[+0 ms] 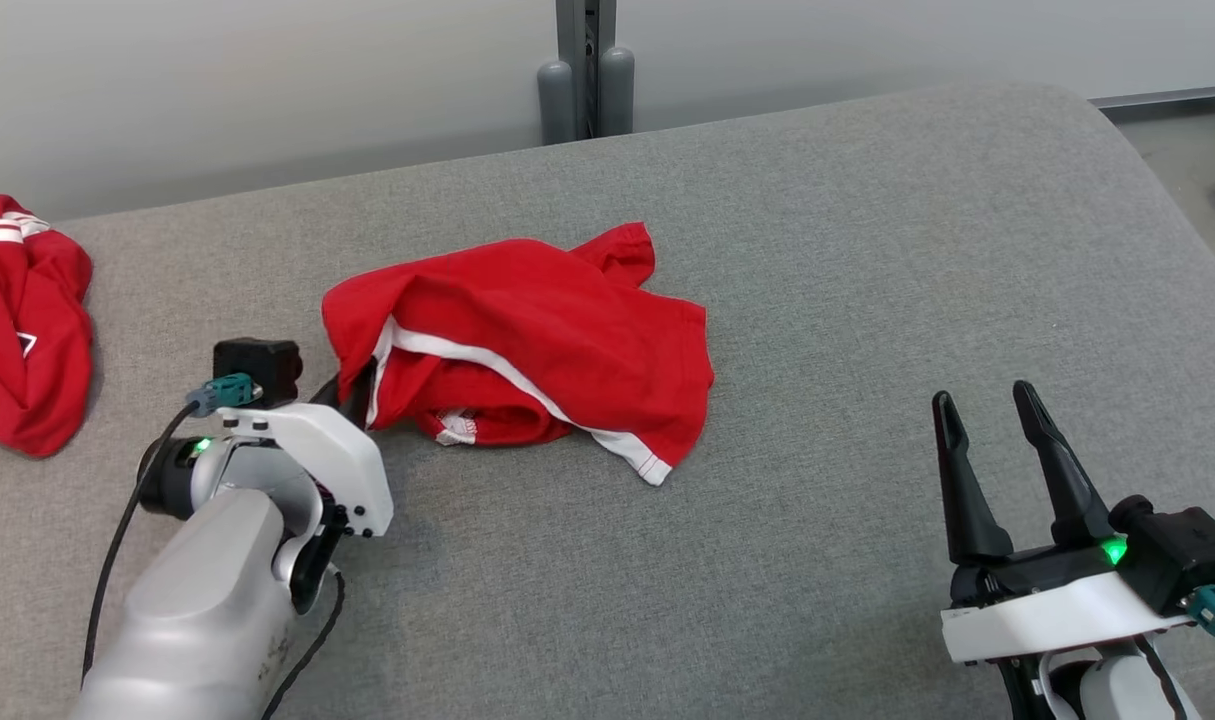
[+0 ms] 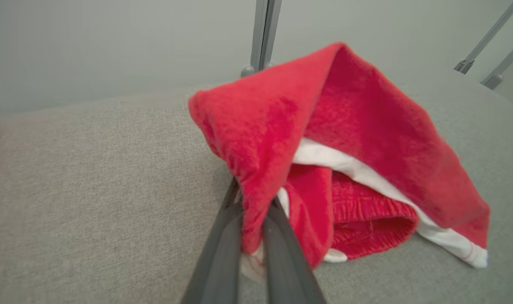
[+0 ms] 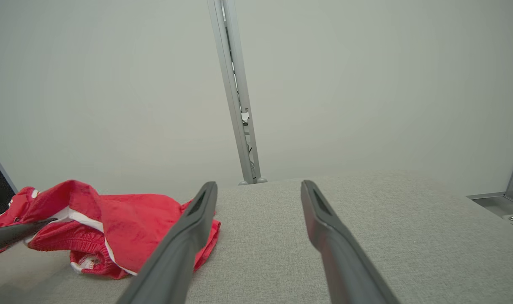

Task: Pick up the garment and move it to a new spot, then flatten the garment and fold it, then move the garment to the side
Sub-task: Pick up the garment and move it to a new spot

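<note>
Evidently the red garment (image 1: 527,340) was gripped at its left edge by the left gripper (image 2: 254,202), pinched tight on a fold, presumably so it could be lifted off the grey cushion (image 1: 867,250) where it lay crumpled. The right gripper (image 1: 985,400) was held spread, well apart, unneeded.

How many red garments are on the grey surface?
2: the middle garment, pinched by the left gripper; the far-left garment, partly out of frame.
</note>
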You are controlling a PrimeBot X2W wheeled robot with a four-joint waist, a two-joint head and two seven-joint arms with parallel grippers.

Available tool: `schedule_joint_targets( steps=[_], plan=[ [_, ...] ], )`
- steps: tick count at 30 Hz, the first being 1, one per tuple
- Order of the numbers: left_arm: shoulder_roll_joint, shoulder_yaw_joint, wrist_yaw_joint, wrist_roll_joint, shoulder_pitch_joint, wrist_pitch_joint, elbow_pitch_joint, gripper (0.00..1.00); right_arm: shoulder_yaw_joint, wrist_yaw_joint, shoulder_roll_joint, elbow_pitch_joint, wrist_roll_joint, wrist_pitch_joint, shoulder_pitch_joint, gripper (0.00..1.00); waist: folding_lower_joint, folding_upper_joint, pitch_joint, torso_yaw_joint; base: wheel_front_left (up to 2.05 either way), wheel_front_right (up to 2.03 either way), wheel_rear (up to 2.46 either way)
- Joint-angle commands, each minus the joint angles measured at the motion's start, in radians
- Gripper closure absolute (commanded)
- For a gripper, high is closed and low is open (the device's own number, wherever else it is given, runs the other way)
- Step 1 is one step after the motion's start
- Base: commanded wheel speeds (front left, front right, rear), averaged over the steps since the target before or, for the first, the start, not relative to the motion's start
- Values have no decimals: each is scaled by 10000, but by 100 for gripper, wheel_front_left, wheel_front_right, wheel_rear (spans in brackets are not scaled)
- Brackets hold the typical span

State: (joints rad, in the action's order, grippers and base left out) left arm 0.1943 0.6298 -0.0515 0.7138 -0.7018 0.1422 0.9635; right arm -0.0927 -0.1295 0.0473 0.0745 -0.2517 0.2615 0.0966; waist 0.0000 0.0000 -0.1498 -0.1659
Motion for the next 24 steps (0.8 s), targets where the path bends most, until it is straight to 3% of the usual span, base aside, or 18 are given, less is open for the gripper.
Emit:
schedule_joint_targets(
  steps=[1, 4, 5, 6, 9, 17, 24],
  plan=[
    [91, -19, -11, -10, 26, 123, 445, 100, 56, -22, 59, 7, 56, 55, 115, 0, 0, 0, -7, 44, 0, 0, 0],
    [2, -52, -94, 100, -15, 263, 937, 100, 79, -22, 59, 22, 132, 55, 112, 0, 0, 0, 8, 131, 0, 0, 0],
    [-21, -59, -131, 106, -21, 296, 1081, 90, 60, -23, 57, 31, 143, 55, 100, 0, 0, 0, 26, 160, 0, 0, 0],
    [-21, -59, -131, 106, -21, 296, 1081, 90, 60, -23, 57, 31, 143, 55, 100, 0, 0, 0, 26, 160, 0, 0, 0],
    [-82, -58, -256, 154, -33, 488, 1399, 0, 31, -22, 61, 51, 194, 57, 60, 0, 0, 0, 91, 234, 0, 0, 0],
    [-238, -9, -463, 169, 220, 1007, 1741, 0, 90, -23, 61, 123, 291, 55, -179, 0, 0, 0, 443, 475, 0, 0, 0],
    [-295, -485, -423, 128, 804, 1240, 674, 0, 293, -23, 61, 150, 396, 55, -479, 0, 0, 0, 867, 803, 0, 0, 0]
  ],
)
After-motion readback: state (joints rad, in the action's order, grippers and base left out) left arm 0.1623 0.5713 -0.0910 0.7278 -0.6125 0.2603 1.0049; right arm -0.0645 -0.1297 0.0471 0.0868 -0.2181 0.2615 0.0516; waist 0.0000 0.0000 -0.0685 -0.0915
